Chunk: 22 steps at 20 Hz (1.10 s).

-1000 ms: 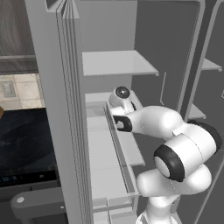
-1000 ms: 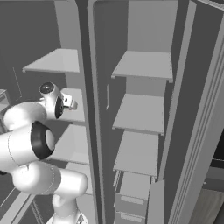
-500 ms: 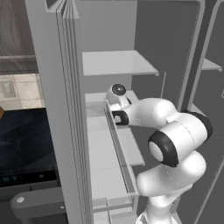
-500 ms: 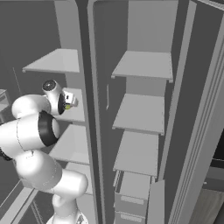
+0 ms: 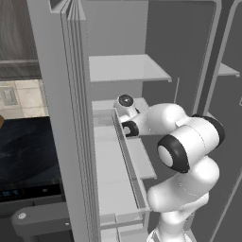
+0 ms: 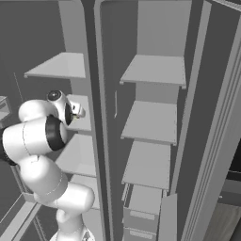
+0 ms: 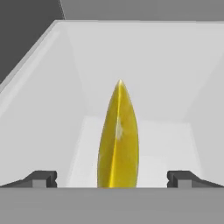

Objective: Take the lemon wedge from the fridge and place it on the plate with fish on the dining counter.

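— Grey fridge (image 6: 155, 70) walls are filling the background, with white shelves stacked in both open compartments. What are the fingers doing?

— The fingers (image 7: 41, 178) are standing spread wide, one tip at each side of the hand view, gripping nothing. The lemon wedge (image 7: 118, 138) is sitting upright between them, on its edge, pointed end up, apart from both tips.

— Where is that wedge lying?

— It is resting inside a white bin (image 7: 52, 87) with pale walls rising on both sides and a back wall behind it. In the left base view the arm is reaching past the door bin (image 5: 126, 156) in among the white shelves.

— Anything hard to make out?

— The wedge's lower end is getting cut off at the bottom of the hand view. From the base views the arm's own wrist is hiding the wedge.

— Room to move?

— Open floor is showing on either side of the wedge.
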Available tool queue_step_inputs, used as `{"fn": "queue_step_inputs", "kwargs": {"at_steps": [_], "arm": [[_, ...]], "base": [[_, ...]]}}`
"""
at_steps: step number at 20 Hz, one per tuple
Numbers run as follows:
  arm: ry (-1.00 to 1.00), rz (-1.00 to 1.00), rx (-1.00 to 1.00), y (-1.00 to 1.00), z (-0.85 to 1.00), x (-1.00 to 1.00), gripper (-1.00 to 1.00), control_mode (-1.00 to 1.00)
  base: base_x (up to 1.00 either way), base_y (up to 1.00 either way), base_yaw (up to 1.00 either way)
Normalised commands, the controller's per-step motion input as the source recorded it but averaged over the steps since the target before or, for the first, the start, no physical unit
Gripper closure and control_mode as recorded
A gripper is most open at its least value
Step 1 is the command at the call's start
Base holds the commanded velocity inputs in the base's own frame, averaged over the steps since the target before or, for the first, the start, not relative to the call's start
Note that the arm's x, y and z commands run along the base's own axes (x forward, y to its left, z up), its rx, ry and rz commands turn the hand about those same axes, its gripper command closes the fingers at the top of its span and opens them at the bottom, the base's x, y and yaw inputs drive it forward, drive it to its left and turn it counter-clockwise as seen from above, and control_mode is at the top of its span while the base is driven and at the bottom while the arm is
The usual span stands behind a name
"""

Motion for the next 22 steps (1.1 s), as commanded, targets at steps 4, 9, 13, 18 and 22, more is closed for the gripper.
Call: {"fn": "queue_step_inputs", "kwargs": {"at_steps": [4,9,13,18,22], "arm": [[0.00,0.00,0.00,0.00,-0.22,0.03,1.00,-1.00],[0.00,0.00,0.00,0.00,-0.05,0.05,1.00,-1.00],[0.00,0.00,0.00,0.00,0.00,0.00,1.00,-1.00],[0.00,0.00,0.00,0.00,0.02,-0.12,1.00,-1.00],[-0.04,-0.01,0.00,0.00,0.38,-0.76,1.00,-1.00]], "base": [[0.00,0.00,0.00],[0.00,0.00,0.00],[0.00,0.00,0.00],[0.00,0.00,0.00],[0.00,0.00,0.00]]}}
